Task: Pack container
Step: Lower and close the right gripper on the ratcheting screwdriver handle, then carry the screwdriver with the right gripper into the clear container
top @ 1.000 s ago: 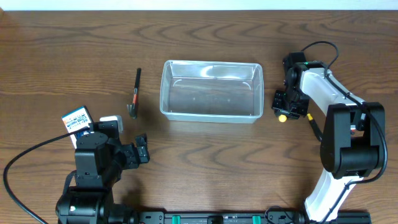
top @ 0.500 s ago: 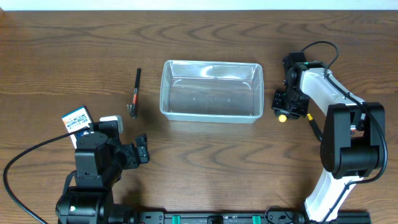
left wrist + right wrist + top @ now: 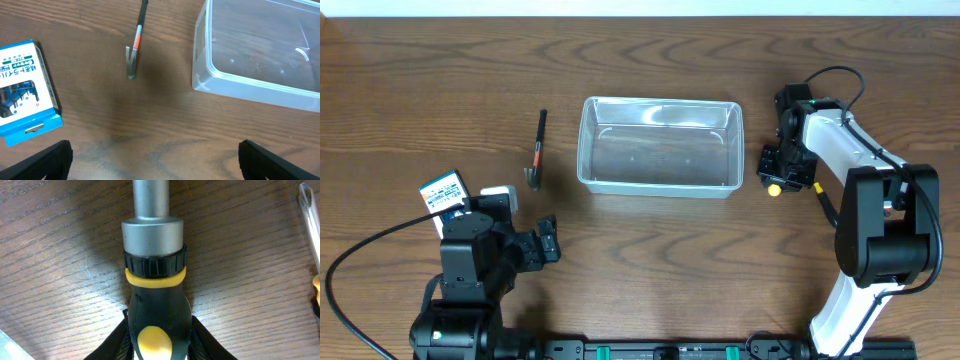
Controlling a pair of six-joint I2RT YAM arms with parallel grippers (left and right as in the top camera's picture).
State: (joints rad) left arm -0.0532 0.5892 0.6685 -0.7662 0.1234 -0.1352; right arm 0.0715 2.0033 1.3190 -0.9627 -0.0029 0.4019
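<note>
I observed the container (image 3: 660,150): clear plastic, rectangular, rounded corners, rimmed. Left jaws stood spread wide; right jaws clamped a screwdriver (image 3: 157,305).

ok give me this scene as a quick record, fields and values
container: clear tub, mid-table, empty
left gripper: open, holding nothing
right gripper: shut on black-and-yellow tool, right of the container
small black-and-orange tool: lying left of the container, untouched
blue-and-white packet: front left, by the left gripper
packed so far: nothing
</note>
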